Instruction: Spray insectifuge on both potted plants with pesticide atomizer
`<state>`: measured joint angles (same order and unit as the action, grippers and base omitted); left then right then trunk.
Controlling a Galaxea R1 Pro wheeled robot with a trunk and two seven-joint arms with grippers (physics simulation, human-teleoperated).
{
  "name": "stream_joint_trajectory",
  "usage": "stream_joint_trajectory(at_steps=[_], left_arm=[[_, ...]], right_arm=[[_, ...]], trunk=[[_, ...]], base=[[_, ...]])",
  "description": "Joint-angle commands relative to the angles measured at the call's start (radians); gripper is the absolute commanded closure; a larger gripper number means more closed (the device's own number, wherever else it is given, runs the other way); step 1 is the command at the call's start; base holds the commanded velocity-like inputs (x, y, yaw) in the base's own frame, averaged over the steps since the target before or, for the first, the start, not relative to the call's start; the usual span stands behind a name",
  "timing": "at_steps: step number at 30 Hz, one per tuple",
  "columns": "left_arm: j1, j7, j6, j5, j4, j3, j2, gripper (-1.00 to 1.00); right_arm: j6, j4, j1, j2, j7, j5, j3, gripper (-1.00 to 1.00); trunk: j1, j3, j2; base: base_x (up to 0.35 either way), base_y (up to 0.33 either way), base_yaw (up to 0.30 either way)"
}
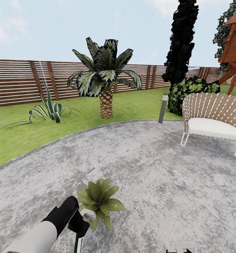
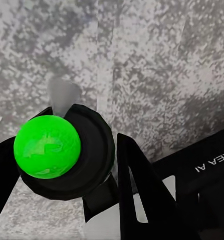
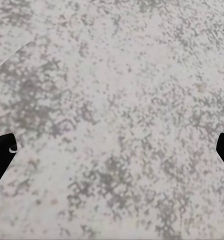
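Near me: potted plant [image 1: 99, 201] on the patio [image 1: 149, 168], just right of my left hand [image 1: 83, 225].
Far left: agave [image 1: 49, 110] on the lawn [image 1: 16, 135].
Centre back: palm [image 1: 105, 79] before the fence [image 1: 16, 82].
Right: chair [image 1: 212, 117] on the patio, lamp post [image 1: 163, 108] left of it.

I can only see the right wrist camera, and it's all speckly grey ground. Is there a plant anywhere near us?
Observer: Yes. The head view shows a small rosette of green pointed leaves on the round grey paved patio, just ahead of us.
Operator: Is our left arm close to it?
Observer: Very close. The left tool is right beside the leaves.
Operator: Is that tool holding something?
Observer: In the left wrist view its fingers press on a dark round thing with a bright green ball from both sides. I can't tell what it is.
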<state>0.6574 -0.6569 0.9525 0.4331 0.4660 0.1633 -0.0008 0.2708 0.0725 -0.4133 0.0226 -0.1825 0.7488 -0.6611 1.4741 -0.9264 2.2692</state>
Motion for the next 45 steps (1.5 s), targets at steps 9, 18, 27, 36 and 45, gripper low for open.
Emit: stream_joint_trajectory(at_steps=[9, 18, 27, 36, 45], left_arm=[[-0.010, -0.011, -0.002, 0.009, -0.015, 0.003, 0.071, 1.00], [-0.011, -0.009, -0.005, 0.006, -0.014, -0.002, 0.037, 1.00], [-0.051, -0.012, -0.017, 0.013, -0.017, 0.004, 0.096, 1.00], [-0.053, -0.006, -0.017, 0.015, -0.015, 0.007, 0.106, 1.00], [-0.063, -0.005, -0.015, 0.104, -0.019, 0.001, 0.098, 1.00]], right_arm=[[0.004, -0.002, -0.001, 0.000, -0.004, 0.011, -0.008, -1.00], [0.004, -0.002, -0.001, 0.000, -0.004, 0.011, -0.008, -1.00], [0.004, -0.002, -0.001, 0.002, -0.004, 0.011, -0.008, -1.00], [0.004, -0.001, -0.001, 0.009, -0.005, 0.012, -0.008, -1.00], [0.004, -0.002, -0.001, 0.010, -0.005, 0.012, -0.008, -1.00]], trunk=[[0.000, -0.001, 0.000], [0.000, -0.001, 0.000], [0.000, -0.001, 0.000], [0.000, -0.001, 0.000], [0.000, -0.001, 0.000]], base=[[0.000, 0.000, 0.000], [0.000, 0.000, 0.000], [0.000, 0.000, 0.000], [0.000, 0.145, 0.000], [0.000, 0.004, 0.000]])
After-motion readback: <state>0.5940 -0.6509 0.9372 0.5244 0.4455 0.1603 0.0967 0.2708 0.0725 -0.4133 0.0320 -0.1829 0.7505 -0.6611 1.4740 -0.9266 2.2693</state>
